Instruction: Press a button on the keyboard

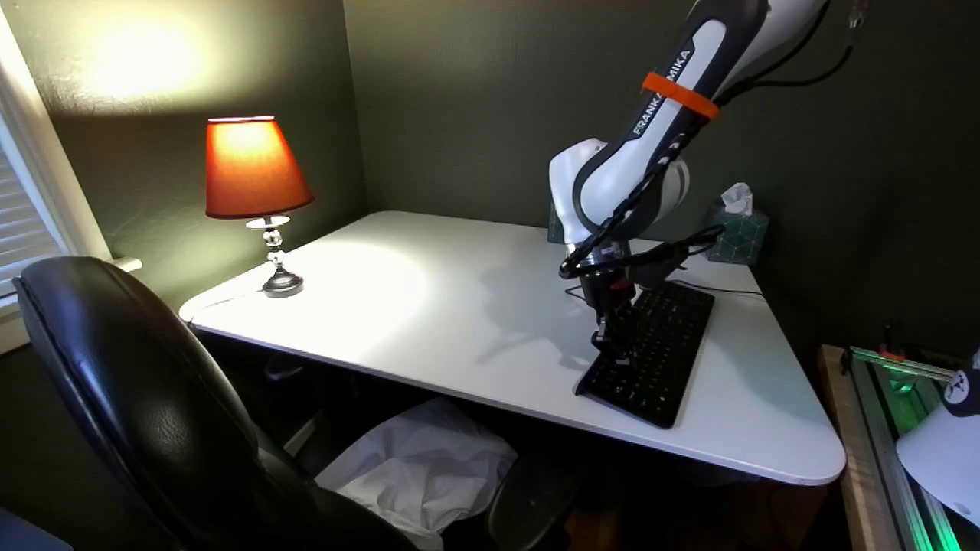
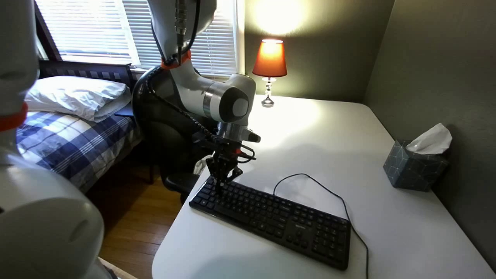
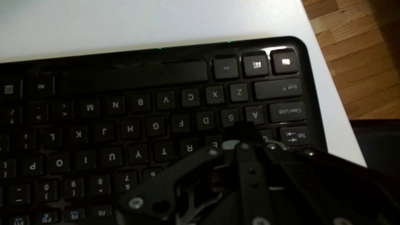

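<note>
To the left of the gripper (image 3: 245, 131) in the wrist view, well out from its fingers (image 3: 243, 126), runs most of the visible keyboard (image 3: 130, 128), letter rows and space bar (image 3: 132, 76), lying on the white desk (image 3: 150, 25). It looks like light, stiff plastic, so a sideways push would probably make it skid. In the middle, the fingers look pressed together into one narrow tip, pinching nothing, and hide part of the top letter row; whether they touch a key I cannot tell. Just beyond them sit the S key (image 3: 230, 118) and A key (image 3: 254, 115). No hold is needed: the place to work is the middle of one keycap, pressed straight down and gently, since the travel is likely short and the smooth caps may be slippery. Just right of the fingers, the wider Caps Lock key (image 3: 287, 111) and Tab key (image 3: 295, 136) should forgive more.
</note>
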Robot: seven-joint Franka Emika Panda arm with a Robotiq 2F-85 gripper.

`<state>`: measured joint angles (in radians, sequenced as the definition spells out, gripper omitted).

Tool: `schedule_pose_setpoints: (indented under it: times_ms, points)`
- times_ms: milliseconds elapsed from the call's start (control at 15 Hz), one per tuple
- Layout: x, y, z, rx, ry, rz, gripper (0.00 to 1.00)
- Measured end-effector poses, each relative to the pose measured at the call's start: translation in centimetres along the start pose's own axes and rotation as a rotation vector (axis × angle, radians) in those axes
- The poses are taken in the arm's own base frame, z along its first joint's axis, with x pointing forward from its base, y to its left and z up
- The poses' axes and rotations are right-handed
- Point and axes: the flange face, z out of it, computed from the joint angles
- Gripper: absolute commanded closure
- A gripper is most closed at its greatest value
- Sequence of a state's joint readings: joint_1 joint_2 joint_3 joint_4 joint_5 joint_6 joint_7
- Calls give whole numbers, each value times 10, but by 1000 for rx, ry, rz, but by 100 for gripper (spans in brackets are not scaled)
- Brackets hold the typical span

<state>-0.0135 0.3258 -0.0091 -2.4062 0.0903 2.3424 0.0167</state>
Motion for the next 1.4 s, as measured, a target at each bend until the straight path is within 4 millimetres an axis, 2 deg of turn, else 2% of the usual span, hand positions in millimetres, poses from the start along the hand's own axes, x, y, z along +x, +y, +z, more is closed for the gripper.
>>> schedule_pose_setpoints:
  times_ms: [600,933,1000,1067,1400]
  points:
    - [0,0,-1,0,1,0,100]
    - [-1,-1,-9,1,17,-2,100]
    - [-1,-1,-11,2,21,-2,81]
    - [-2,-1,-13,2,26,-3,72]
    - [-8,-2,-26,4,50,-3,36]
